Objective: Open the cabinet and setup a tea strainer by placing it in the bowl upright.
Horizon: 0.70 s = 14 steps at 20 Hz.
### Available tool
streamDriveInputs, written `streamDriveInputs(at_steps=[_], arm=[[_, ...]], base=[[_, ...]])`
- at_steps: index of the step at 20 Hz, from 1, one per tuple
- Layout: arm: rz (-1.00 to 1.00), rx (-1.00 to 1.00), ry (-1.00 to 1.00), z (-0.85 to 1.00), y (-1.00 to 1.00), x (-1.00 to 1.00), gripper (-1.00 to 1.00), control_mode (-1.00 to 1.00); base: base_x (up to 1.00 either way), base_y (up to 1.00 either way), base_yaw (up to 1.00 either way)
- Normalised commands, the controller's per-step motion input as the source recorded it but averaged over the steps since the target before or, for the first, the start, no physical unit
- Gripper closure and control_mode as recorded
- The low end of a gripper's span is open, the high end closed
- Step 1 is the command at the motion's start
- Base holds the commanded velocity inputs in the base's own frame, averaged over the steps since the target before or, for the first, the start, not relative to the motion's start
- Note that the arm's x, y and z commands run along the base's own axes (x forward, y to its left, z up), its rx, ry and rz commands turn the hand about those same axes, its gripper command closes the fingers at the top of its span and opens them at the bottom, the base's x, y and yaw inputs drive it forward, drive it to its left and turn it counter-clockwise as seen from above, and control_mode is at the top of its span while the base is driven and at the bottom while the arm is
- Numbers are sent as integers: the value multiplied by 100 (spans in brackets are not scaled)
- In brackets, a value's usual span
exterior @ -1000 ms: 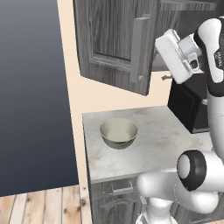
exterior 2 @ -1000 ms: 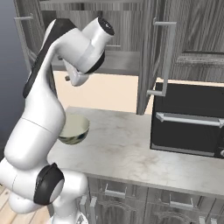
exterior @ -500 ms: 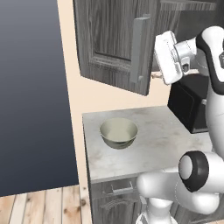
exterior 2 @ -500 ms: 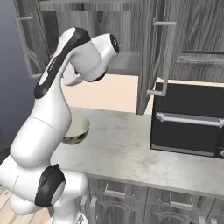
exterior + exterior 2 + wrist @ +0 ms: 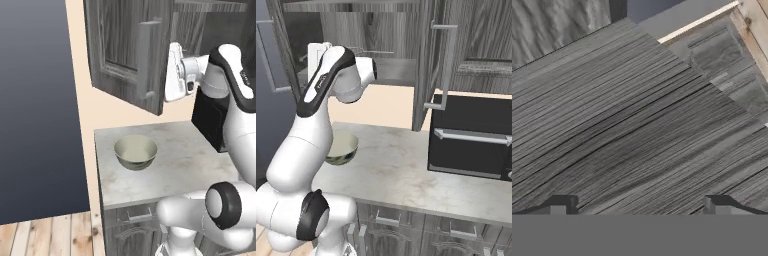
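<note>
The cabinet (image 5: 125, 50) hangs above the counter with its left door swung out, the light bar handle (image 5: 145, 60) facing me. My white hand (image 5: 176, 70) is right beside that door's free edge, on its inner side. In the hand view the gripper (image 5: 639, 205) is open, its two tips wide apart with nothing between them, facing dark wood grain close up. A thin silvery rim on the cabinet shelf (image 5: 373, 50) may be the tea strainer; too little shows to tell. The pale bowl (image 5: 136, 151) (image 5: 344, 147) stands upright on the counter below the door.
A black microwave-like box (image 5: 471, 140) stands on the right of the marble counter (image 5: 401, 170). Another cabinet door with a bar handle (image 5: 445, 65) hangs just left of it. Drawers run under the counter; a beige wall lies behind.
The hand has swung left and turned, from near the black box to the open door's inner side. The jaws have stayed wide. The bowl has not moved.
</note>
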Motion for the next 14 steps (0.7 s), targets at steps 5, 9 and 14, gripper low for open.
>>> streamDriveInputs(at_steps=[5,9,14], arm=[[21,16,0,9,81,-40,-100,-100],[24,1,-1,0,95,-48,-100,-100],[10,-3,2,0,93,-4,-100,-100]], base=[[0,0,0],[0,0,0],[0,0,0]])
